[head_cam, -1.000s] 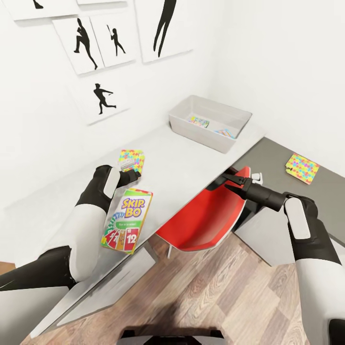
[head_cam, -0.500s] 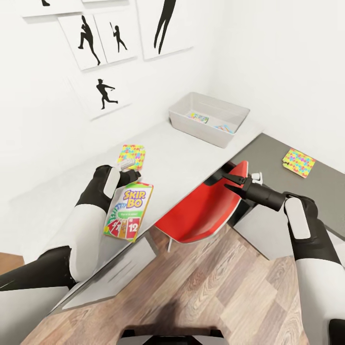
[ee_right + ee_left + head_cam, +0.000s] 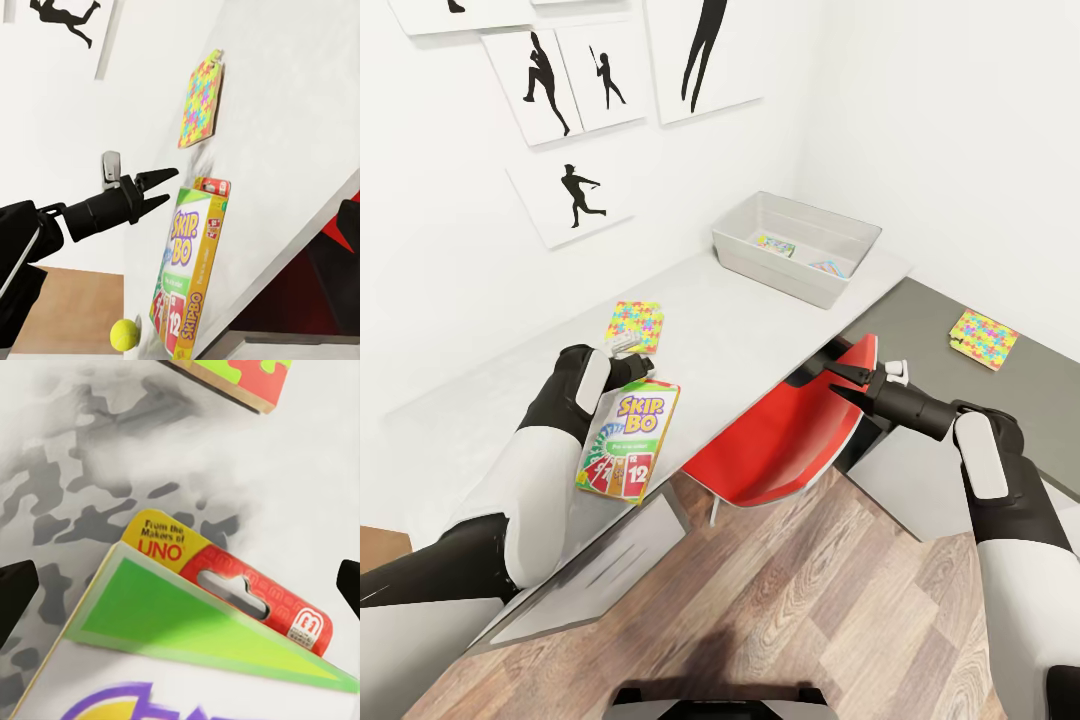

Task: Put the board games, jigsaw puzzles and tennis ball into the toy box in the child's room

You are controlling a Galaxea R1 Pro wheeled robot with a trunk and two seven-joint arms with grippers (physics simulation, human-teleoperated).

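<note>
Since a second ago our left gripper [image 3: 641, 364] has hardly moved and still hangs over the top edge of the SKIP-BO box [image 3: 628, 440], so we read this as lining up on that board game rather than the puzzle. Nothing has been lifted. The SKIP-BO box lies flat on the counter [image 3: 750, 320], near its front edge, with the puzzle just beyond its red hanger tab. From the right wrist we see the left jaws spread apart and empty, poised just above the box's upper end. The left wrist view looks straight down on that tab with a dark fingertip [image 3: 15, 589] at each side, well apart.

The toy box [image 3: 798, 245] sits at the far end of the counter with a couple of colourful flat items already lying in it. A second jigsaw puzzle [image 3: 983, 338] waits on the dark lower surface to the right. The tennis ball [image 3: 124, 334] rests on the counter near the SKIP-BO box's lower corner.

Our right gripper [image 3: 838, 374] hovers at the top of the red chair [image 3: 790, 440], jaws apart, holding nothing.
</note>
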